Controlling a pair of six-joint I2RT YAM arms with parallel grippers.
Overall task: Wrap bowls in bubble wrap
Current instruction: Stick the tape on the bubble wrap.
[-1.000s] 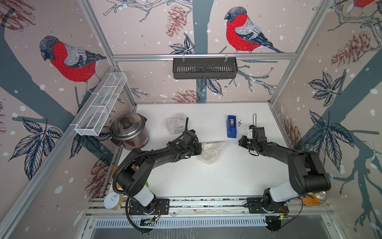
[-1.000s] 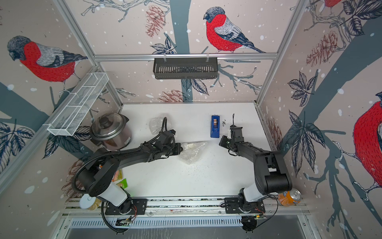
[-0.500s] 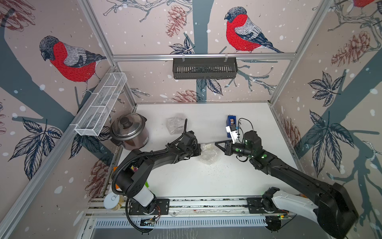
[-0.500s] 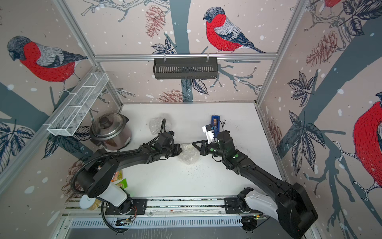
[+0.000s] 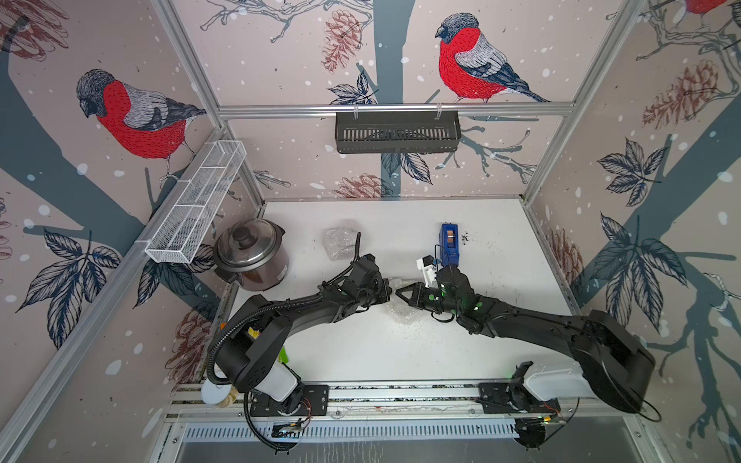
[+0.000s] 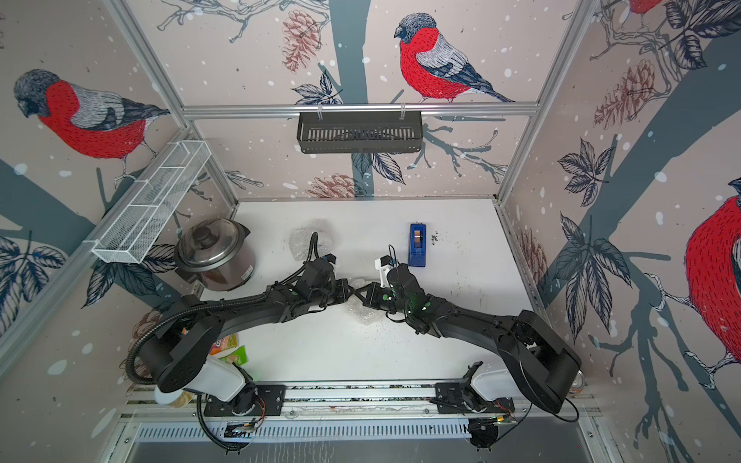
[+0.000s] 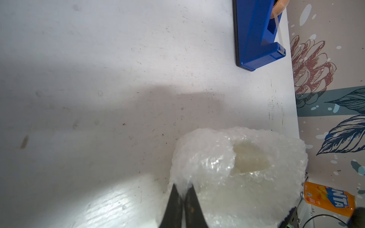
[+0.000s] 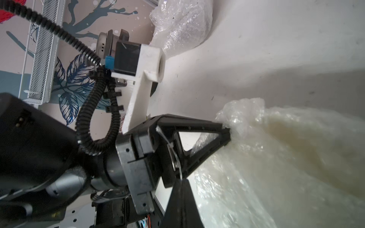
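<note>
A second ago the right gripper (image 5: 398, 292) sat well off at 3 o'clock, just below the dispenser (image 5: 450, 244). Now it has swung in to mid-table, and its tip almost meets the left gripper (image 5: 391, 286) in both top views. The left arm has hardly moved.

The left gripper's jaws are nearly closed, pinching a gathered edge of the wrap (image 7: 227, 167). The right gripper (image 8: 181, 180) is closed too. A thin clear strip (image 8: 169, 146), possibly tape, runs from its tip across the left gripper (image 8: 229, 131).

The wrap (image 5: 403, 312) rests on the table (image 5: 501, 240), bunched into a bundle at about 5 o'clock from the two tips, with its upper edge drawn up to them. A cream bowl (image 7: 250, 159) shows dimly through it, just beyond the left fingertips (image 7: 174, 197).

A second bundle (image 5: 341, 242) lies apart at 11 o'clock from the grippers, and the dispenser stands at 1 o'clock
</note>
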